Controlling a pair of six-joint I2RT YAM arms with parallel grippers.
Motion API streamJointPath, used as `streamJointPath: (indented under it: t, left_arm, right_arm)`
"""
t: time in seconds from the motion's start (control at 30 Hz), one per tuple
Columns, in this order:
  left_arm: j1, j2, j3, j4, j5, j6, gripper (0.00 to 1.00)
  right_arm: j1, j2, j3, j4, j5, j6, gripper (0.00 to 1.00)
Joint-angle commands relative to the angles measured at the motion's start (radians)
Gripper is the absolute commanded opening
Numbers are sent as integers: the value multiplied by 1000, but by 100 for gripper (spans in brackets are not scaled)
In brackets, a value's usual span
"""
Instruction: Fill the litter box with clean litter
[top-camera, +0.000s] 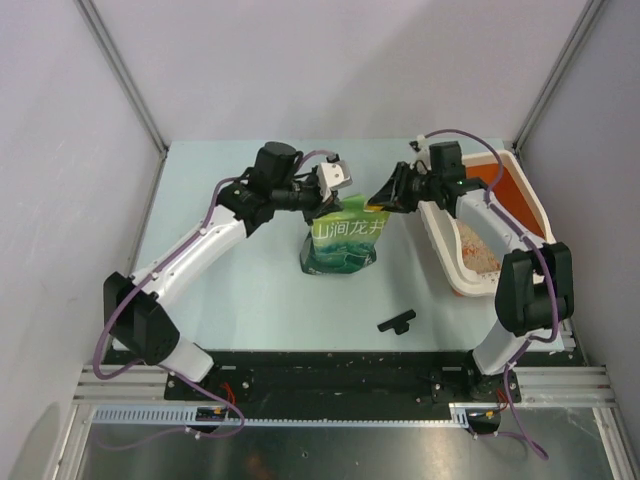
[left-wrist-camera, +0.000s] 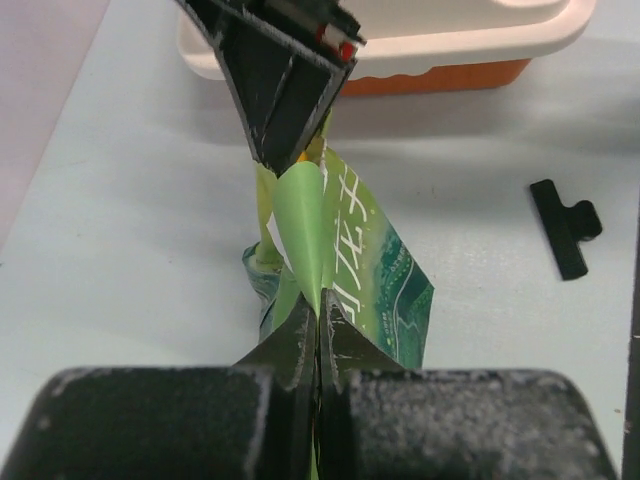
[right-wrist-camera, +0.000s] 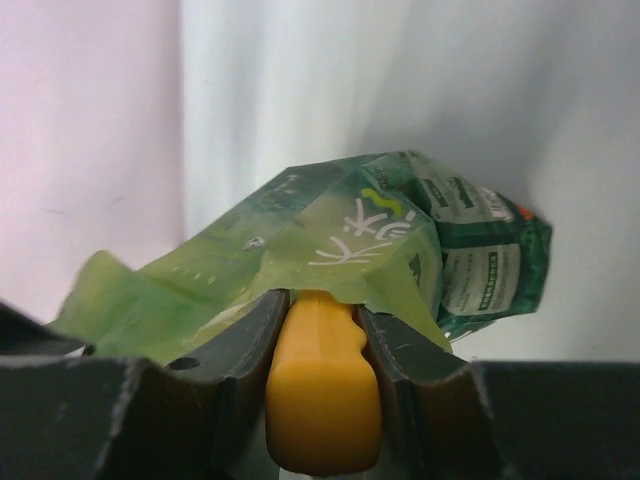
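Steadiness counts: left pincer (left-wrist-camera: 318, 318), clamped on the crinkled green plastic bag's (top-camera: 345, 245) top edge, should brace its mouth while right pincer (right-wrist-camera: 320, 305), gripping a yellow plastic scoop handle (right-wrist-camera: 322, 400), digs in. White orange-lined plastic litter box (top-camera: 533, 205) lies just right of that pincer, pale beige litter (top-camera: 480, 252) inside.

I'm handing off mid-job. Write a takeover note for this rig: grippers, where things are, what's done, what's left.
Left gripper: shut on the top edge of the green bag, which stands upright.
Right gripper: shut on the yellow scoop handle; its front end is hidden in the bag's mouth.
Litter box: at the far right, orange floor mostly bare.
Done: a small patch of clean litter at its near end.
Left: move more litter from bag to box.
Black clip lies loose on the table.
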Motion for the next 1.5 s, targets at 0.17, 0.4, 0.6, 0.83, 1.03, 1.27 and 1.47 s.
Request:
streamJointPath:
  t: [0.17,0.4,0.6,0.83,1.03,1.27,1.47]
  left_arm:
    - [-28,-130,-34,41,-169,115,0]
    - [-28,-112,-13,40,-193,127,0]
    - [-30,-109,7,40,-195,109,0]
    - [-34,-95,33,38,-196,97,0]
    - [-45,-72,69,30,-209,117,0]
    - [-50,-75,80,27,-215,140,0]
    - [-48,-80,83,27,-218,143,0]
  right_arm:
    - [-177,50,-8,222,-336,232,0]
    - [-257,54,-8,303,-423,298,0]
    - [-311,42,-8,314,-481,304,0]
    - [-324,86,-54,427,-609,359,0]
    - [-372,117,-80,673,-640,543,0]
    - [-390,97,-117,847,-607,735,0]
    - [-387,45,-122,663,-569,608,0]
